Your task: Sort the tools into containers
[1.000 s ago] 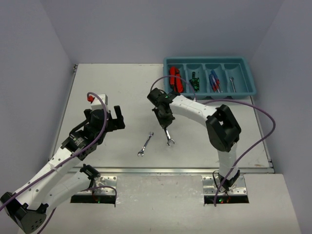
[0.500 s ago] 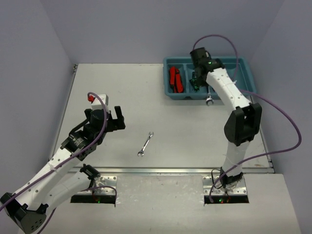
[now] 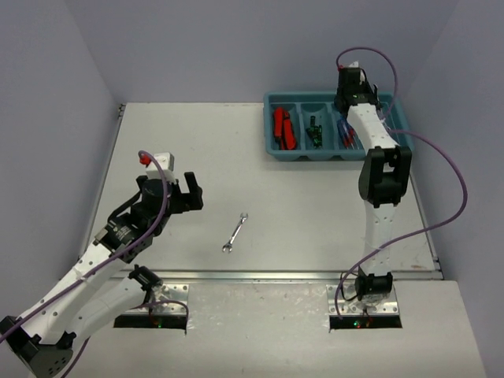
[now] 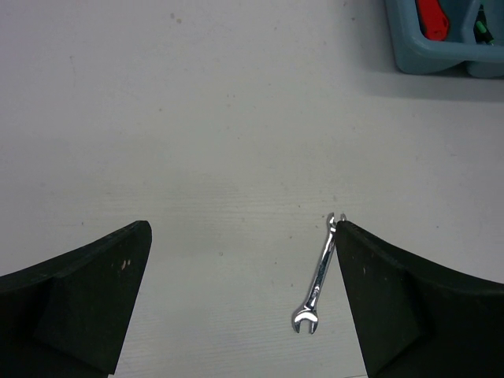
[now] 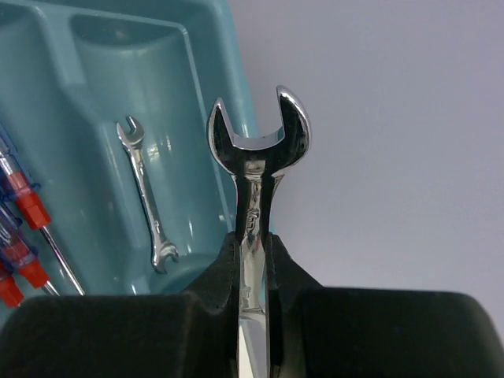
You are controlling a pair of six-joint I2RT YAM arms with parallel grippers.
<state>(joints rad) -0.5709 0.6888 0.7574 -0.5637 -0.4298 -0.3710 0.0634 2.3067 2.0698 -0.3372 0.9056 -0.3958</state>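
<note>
Though the left wrist view crops its fingers, the left tool (image 4: 244, 236) gapes wide, arm held high over the desk (image 3: 181, 134). A short silver open-end wrench (image 4: 319, 272) lies loose ahead. Right arm stretches over the teal plastic four-compartment tray (image 3: 315, 97). Only the right wrist view shows the right tool (image 5: 253, 244) clamping a second silver wrench (image 5: 256, 150); a third wrench (image 5: 146, 193) lies in the end compartment.

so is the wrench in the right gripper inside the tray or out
Out: the right gripper is shut on the wrench, holding it raised above the tray, where another wrench lies.
</note>
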